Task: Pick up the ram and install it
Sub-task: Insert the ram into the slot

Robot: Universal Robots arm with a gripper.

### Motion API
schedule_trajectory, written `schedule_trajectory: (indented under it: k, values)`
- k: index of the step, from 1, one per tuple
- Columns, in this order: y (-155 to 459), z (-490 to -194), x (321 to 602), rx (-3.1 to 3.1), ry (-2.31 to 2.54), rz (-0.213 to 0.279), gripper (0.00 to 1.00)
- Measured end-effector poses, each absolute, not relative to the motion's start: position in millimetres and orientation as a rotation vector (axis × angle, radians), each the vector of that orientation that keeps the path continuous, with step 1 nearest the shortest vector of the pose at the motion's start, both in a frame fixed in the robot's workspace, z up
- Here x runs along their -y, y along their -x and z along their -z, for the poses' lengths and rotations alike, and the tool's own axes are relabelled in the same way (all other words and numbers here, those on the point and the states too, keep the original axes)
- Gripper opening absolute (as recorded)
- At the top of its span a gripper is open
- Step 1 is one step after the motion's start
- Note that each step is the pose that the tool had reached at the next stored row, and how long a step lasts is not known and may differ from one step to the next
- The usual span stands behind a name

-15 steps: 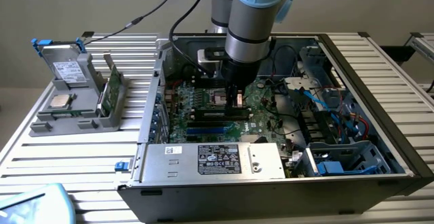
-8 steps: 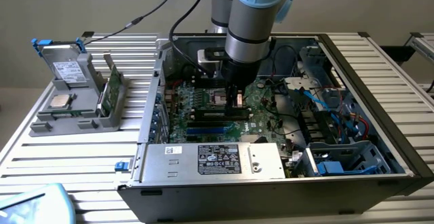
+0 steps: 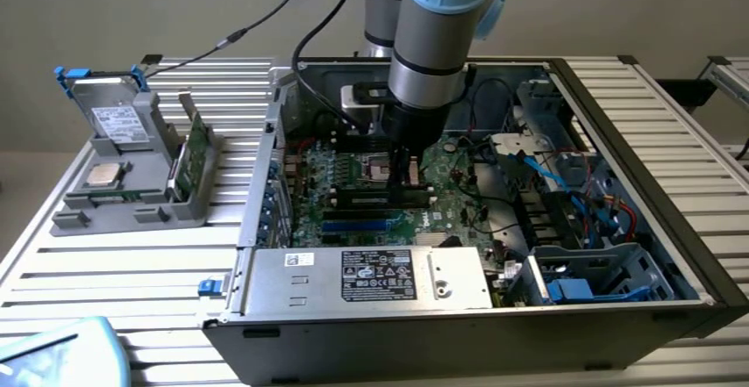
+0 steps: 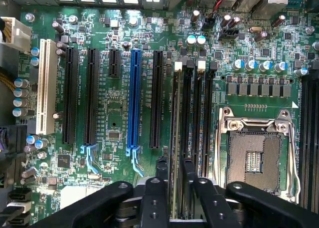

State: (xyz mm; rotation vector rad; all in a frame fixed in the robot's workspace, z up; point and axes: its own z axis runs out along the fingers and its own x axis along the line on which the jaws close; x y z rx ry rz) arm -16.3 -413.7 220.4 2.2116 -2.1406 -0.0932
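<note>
hand (image 4: 175,170): open, fingers (image 4: 162,165) parted on either side of the ram, low over the motherboard (image 4: 114,113)
ram (image 4: 174,118): stands edge-on in a black slot beside the cpu socket (image 4: 254,158), between the fingertips

Robotics lab bench, slatted aluminium table (image 3: 140,264), opened computer case (image 3: 468,347), grey parts fixture (image 3: 117,210)
</note>
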Motion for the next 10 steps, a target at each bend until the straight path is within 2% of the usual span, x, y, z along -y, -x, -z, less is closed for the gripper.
schedule_trajectory:
  k: [2, 5, 6, 10]
  values:
    - [16.3, -220.4, 413.7, 2.141, -2.211, 0.093, 0.40]
    - [16.3, -220.6, 413.7, 2.141, -2.211, 0.093, 0.45]
    - [16.3, -222.3, 413.6, 2.141, -2.211, 0.094, 0.52]
    - [17.9, -229.5, 413.3, 2.142, -2.210, 0.093, 0.52]
